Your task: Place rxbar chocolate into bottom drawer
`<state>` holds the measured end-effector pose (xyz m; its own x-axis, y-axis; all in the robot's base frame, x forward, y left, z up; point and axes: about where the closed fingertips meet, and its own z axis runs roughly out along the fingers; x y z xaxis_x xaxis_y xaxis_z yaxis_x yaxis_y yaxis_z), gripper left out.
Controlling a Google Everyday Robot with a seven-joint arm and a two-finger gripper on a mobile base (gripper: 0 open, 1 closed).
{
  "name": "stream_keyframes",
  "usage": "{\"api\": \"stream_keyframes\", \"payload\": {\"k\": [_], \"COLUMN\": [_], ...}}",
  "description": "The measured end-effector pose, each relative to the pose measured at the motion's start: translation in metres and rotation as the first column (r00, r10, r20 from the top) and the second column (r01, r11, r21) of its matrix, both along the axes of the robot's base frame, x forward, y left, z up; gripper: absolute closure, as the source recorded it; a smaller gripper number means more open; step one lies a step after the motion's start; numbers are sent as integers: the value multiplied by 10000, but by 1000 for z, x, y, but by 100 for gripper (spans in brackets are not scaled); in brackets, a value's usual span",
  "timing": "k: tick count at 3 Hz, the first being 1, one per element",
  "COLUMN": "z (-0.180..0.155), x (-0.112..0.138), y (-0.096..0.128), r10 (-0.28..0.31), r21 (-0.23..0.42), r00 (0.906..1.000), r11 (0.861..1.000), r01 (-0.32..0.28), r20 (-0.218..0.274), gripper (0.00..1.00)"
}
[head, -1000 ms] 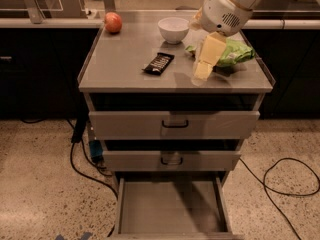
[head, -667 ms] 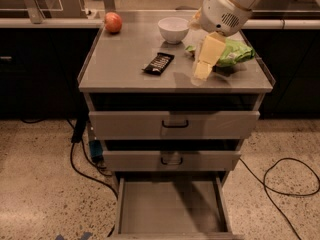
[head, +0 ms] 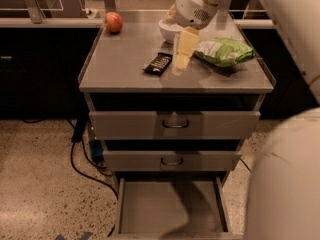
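While beside rxbar chocolate (head: 158,63), pincer (head: 181,64) mid-countertop (head: 120,69)

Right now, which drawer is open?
The bottom drawer, pulled out, floor showing; top drawer and middle drawer hide theirs. Gripper is beside the rxbar chocolate.

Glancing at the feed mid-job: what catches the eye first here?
The gripper hangs low over the cabinet top, just right of the black rxbar chocolate, which lies on that top. Below, the bottom drawer stands pulled open, its grey floor bare. A red apple sits back left; a green chip bag lies right of the gripper.
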<state>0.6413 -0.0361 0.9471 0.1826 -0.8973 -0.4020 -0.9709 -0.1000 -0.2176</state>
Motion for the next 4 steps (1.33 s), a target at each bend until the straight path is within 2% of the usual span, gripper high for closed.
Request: {"api": "stream_keyframes", "payload": {"k": [1, 2, 3, 4], "z": [-10, -53, -58, -70], "x": [28, 73, 80, 87], "y": [32, 77, 79, 62], "r10": [908, 1752, 1585, 936], "r21": [-48, -16, 55, -478], "r00": [9958, 9845, 9874, 9951], "r11": [9959, 9845, 9873, 9943], "r01": [-907, -1752, -1585, -950], "r20": [68, -32, 36, -309], "gripper": [0, 0, 0, 0]}}
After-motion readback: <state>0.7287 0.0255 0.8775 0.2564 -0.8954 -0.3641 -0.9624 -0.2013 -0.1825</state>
